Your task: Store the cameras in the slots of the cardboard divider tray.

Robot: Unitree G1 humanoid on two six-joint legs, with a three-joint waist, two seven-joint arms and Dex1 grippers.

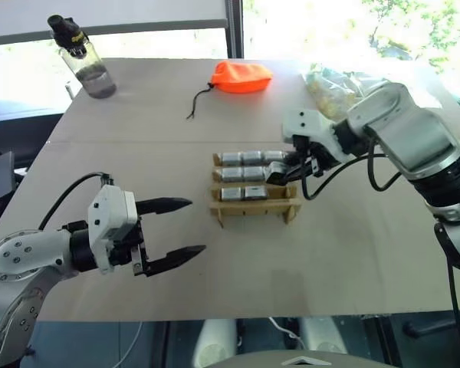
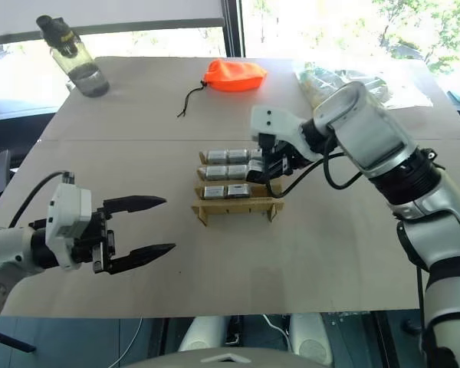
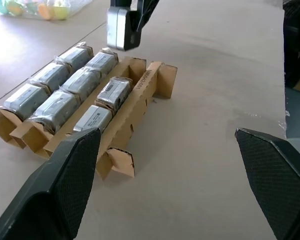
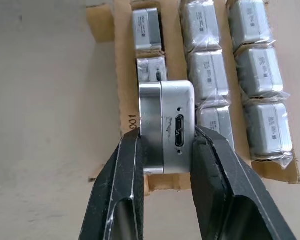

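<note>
The cardboard divider tray (image 1: pixel 253 205) stands mid-table with several wrapped silver cameras (image 1: pixel 242 158) lying in its slots. The back and middle rows hold three each. The front row holds two (image 3: pixel 104 104), and its right-end slot is empty. My right gripper (image 4: pixel 167 150) is shut on one bare silver camera (image 4: pixel 167 125), its port end facing the wrist view. It hangs just above the tray's right end (image 1: pixel 277 175), over that empty slot. Left of the tray, above the table, my left gripper (image 1: pixel 195 226) is open and holds nothing, its fingers pointing toward the tray.
An orange drawstring pouch (image 1: pixel 241 77) lies at the back centre. A clear crinkly bag (image 1: pixel 333 84) sits at the back right, behind my right arm. A water bottle (image 1: pixel 84 57) stands at the back left. Bare table stretches in front of the tray.
</note>
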